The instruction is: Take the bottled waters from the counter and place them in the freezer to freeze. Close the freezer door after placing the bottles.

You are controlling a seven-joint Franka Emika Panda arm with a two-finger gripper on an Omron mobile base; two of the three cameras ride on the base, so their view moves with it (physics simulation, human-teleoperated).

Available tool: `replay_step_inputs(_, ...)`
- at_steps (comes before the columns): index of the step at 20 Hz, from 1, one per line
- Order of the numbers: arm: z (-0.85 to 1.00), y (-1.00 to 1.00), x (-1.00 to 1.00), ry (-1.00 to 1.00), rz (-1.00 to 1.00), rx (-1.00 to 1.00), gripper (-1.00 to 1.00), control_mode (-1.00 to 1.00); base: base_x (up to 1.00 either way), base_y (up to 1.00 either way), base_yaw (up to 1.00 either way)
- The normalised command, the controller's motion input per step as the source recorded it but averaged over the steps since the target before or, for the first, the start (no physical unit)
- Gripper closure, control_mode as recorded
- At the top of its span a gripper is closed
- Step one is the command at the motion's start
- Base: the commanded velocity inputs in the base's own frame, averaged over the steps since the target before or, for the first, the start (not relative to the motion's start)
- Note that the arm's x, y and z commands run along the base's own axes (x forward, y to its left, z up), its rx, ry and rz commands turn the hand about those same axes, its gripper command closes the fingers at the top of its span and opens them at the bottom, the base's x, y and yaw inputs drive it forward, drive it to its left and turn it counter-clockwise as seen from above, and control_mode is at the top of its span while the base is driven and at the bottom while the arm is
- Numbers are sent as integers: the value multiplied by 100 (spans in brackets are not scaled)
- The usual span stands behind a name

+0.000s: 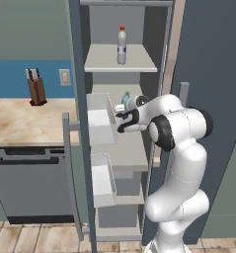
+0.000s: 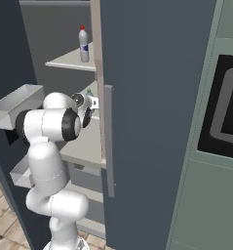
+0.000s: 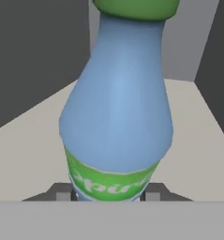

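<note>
The freezer point(image 1: 124, 148) stands open, with its freezer door point(image 1: 77, 74) swung out to the left. A whitish bottled water with a red cap point(image 1: 121, 46) point(image 2: 83, 45) stands upright on an upper shelf. My gripper point(image 1: 125, 107) point(image 2: 91, 102) point(image 3: 108, 194) reaches in over the middle shelf point(image 3: 33, 154) and is shut on the blue-green bottled water with a green cap point(image 3: 115, 108) point(image 1: 126, 96) point(image 2: 89, 92), which is upright. Dark fingertips point(image 3: 62, 193) press both sides of its green label. I cannot tell whether its base touches the shelf. The counter point(image 1: 20, 121) lies to the left.
White door bins point(image 1: 100, 118) jut from the open door close to my arm. The freezer's right door point(image 2: 152, 97), with a vertical bar handle point(image 2: 108, 141), is shut. A knife block point(image 1: 36, 89) stands on the counter above a dark dishwasher front point(image 1: 30, 183).
</note>
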Motion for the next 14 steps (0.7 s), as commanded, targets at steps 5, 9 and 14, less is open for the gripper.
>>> replay_step_inputs(5,0,9,0,0,0,0,100,-100,0,0,0)
replay_step_inputs(9,0,5,0,0,0,0,-100,-100,0,0,0)
replay_step_inputs(14,0,0,0,0,0,0,-100,-100,0,0,0)
